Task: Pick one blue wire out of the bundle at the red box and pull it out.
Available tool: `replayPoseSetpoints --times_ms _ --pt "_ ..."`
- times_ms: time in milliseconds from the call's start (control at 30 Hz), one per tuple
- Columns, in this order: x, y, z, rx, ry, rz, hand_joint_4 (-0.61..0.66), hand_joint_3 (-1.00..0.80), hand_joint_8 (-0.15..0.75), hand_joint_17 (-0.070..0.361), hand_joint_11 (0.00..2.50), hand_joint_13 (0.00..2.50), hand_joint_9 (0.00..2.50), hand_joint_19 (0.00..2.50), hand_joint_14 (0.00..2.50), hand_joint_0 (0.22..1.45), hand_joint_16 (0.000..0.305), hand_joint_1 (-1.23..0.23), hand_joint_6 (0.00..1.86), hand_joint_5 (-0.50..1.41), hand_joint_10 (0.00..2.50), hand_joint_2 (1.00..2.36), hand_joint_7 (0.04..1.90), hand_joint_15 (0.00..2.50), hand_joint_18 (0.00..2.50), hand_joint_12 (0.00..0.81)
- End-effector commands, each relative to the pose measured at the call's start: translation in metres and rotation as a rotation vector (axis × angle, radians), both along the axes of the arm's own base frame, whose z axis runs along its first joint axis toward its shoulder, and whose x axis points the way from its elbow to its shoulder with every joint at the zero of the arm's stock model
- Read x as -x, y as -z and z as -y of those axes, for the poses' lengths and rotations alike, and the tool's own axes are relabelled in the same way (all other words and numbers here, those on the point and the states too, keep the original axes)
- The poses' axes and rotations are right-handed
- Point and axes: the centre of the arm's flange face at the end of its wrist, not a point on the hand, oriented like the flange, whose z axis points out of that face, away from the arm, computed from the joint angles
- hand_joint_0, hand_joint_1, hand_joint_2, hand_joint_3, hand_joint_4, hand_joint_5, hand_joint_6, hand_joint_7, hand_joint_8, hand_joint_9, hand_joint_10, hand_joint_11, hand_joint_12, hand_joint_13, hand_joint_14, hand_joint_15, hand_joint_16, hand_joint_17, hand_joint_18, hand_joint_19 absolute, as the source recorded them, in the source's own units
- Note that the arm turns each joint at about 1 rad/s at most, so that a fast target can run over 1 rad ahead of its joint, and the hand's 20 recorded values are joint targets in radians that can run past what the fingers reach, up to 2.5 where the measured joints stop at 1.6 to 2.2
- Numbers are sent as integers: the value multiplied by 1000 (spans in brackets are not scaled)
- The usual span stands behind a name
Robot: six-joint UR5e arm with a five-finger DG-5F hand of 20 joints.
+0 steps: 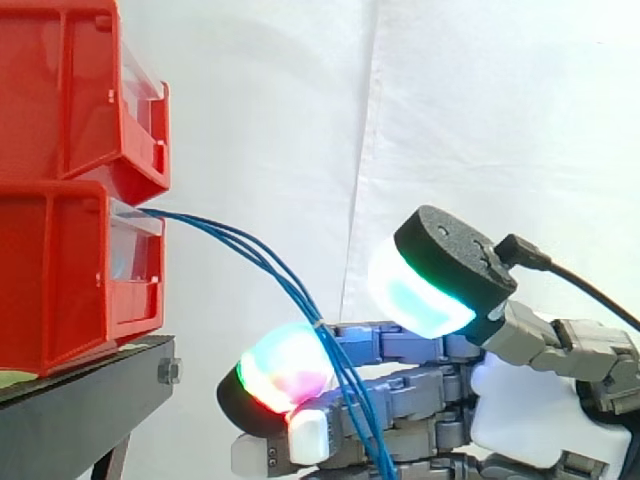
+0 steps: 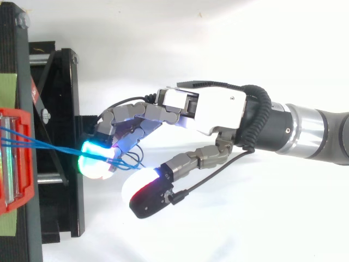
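- Given by the side view alone: an upper red box [image 1: 60, 90] stacked on the red box [image 1: 50, 290] at 9 o'clock, both atop the black stand [image 1: 80, 400], with the white curtain [image 1: 280, 100] behind; also the downward sag of the blue wires [image 1: 240, 240].
- Given by the top view alone: the arm [image 2: 316, 128] entering from 3 o'clock, the robot hand [image 2: 207, 109] stretched toward 9 o'clock, and a small blue loop curling under its front end.
- Thin, smooth, dark blue; several strands running close together, hard to count where bunched.
- Rooted at the front of the red box [image 2: 16, 199], slightly fanned there, then gathered into one bundle well clear of the black stand.
- From above, long axis lying from 9 o'clock to 3 o'clock, almost straight between box and robot hand.
- From the side, leaving the box toward 3 o'clock, then curving down toward 5 o'clock, across the robot hand [image 1: 520, 410], and off the lower edge.
- Touching the robot hand in both views; impossible to tell whether gripped or merely draped across it, or whether any single strand is separated from the rest.
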Motion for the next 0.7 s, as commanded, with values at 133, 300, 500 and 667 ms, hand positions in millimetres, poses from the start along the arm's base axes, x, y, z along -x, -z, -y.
replayPoseSetpoints --times_ms 133,300,500,667 --pt "1 2 2 -3 2 -7 222 -298 264 109 470 485 820 485 10 621 49 -689 569 -105 14 1014 1200 277 498 360" --pt "3 6 4 0 6 -40 231 -354 266 110 466 484 816 492 10 591 49 -695 547 -102 13 1011 1220 285 500 362" --pt "4 5 15 -20 75 -37 234 -376 267 111 478 486 816 499 12 578 49 -689 518 -97 14 1009 1248 292 501 365" --pt "5 5 21 -25 96 -38 226 -378 271 112 470 493 820 500 10 577 50 -688 521 -96 14 1009 1257 293 503 366"
